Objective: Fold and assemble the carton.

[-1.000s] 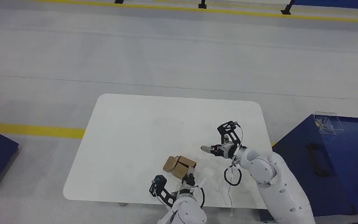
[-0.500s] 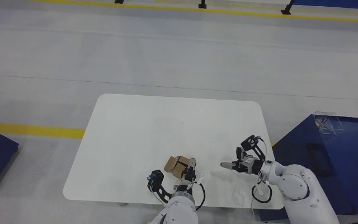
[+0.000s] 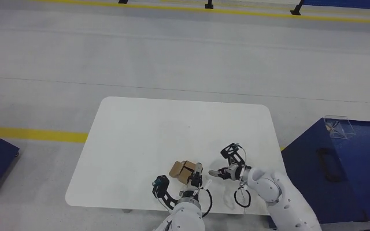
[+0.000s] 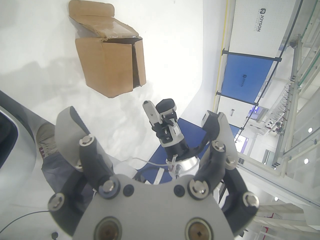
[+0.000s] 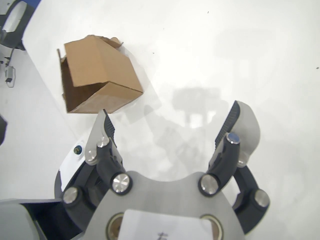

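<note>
carton (image 3: pixel 185 169) on table (image 3: pixel 144 133), seemingly half-folded

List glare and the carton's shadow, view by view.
Left wrist view: the white table burns out to glare beside the carton. Right wrist view: the carton casts a soft shadow on the table, on the side away from the table's edge. Top view: even light, no glare on the table.

An industrial hall or factory test floor is suggested. A smooth grey floor (image 3: pixel 173 52) is spread all around the white desk (image 3: pixel 144 133) and is marked with yellow lines (image 3: pixel 40 136) beside and beyond it. Blue and white partition panels (image 4: pixel 247 76) on black posts are set well beyond the desk, and a blue cabinet (image 3: pixel 341 167) is placed just beside it.
</note>
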Robot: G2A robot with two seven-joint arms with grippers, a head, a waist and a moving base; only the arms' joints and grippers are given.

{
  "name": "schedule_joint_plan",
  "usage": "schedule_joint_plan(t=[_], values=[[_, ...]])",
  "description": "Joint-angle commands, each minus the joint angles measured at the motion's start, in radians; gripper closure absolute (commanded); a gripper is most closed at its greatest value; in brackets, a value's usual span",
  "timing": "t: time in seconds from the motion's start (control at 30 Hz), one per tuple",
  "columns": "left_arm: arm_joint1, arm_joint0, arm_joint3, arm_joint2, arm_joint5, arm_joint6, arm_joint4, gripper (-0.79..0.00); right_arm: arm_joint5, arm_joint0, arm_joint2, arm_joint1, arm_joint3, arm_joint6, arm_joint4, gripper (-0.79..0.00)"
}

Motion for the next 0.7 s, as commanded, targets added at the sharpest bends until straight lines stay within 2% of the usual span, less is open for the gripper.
schedule_joint_plan(t=[0.0,0.2,0.47,0.67], values=[[0.0,0.0,0.0,0.0,0.0,0.0,0.0,-0.785,0.04,0.032,-0.05,-0.011,0.033,-0.021,-0.028,-0.785],[0.0,0.0,0.0,0.0,0.0,0.0,0.0,-0.785,0.072,0.132,-0.145,-0.041,0.129,-0.047,-0.015,-0.785],[0.0,0.0,0.0,0.0,0.0,0.0,0.0,-0.785,0.057,0.207,-0.195,-0.065,0.209,-0.059,0.042,-0.785],[0.0,0.0,0.0,0.0,0.0,0.0,0.0,-0.785,0.029,0.171,-0.107,-0.045,0.19,-0.14,0.042,-0.785]])
